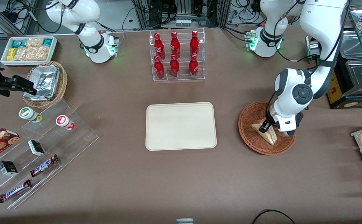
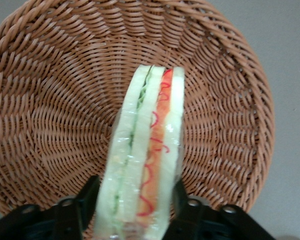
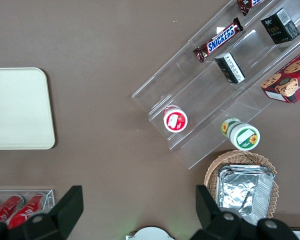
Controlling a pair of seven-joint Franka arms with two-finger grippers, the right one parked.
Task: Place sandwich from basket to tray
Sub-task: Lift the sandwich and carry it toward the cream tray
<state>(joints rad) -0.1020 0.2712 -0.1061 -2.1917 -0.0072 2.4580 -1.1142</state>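
Gripping the sandwich (image 2: 142,160), the gripper (image 1: 266,127) sits low inside the basket (image 1: 249,116) — its two black fingers (image 2: 82,202) press against the wedge's flat bread faces, one on each side. Sandwich stands on edge in the basket, wrapped in clear film, cut edge showing green, pink and red filling layers; from the front it shows as a pale wedge (image 1: 264,132) lying across the basket's middle. Whether it is lifted off the wicker or touching it — cannot tell.

Landmark is the tray (image 1: 181,126): cream, flat, bare, lying on the brown tabletop (image 1: 181,180). Basket with sandwich and gripper is beside the tray, toward the working arm's end of the tabletop, apart from it. Clear rack of red bottles (image 1: 177,56) stands farther from the front camera than the tray. Toward the parked arm's end from the tray: a clear stepped stand (image 1: 44,149) with Snickers bars (image 1: 44,165), small dark boxes (image 1: 36,147) and two capped cups (image 1: 65,122). A tan wicker basket with foil containers (image 1: 45,82) sits farther from the front camera than that stand.
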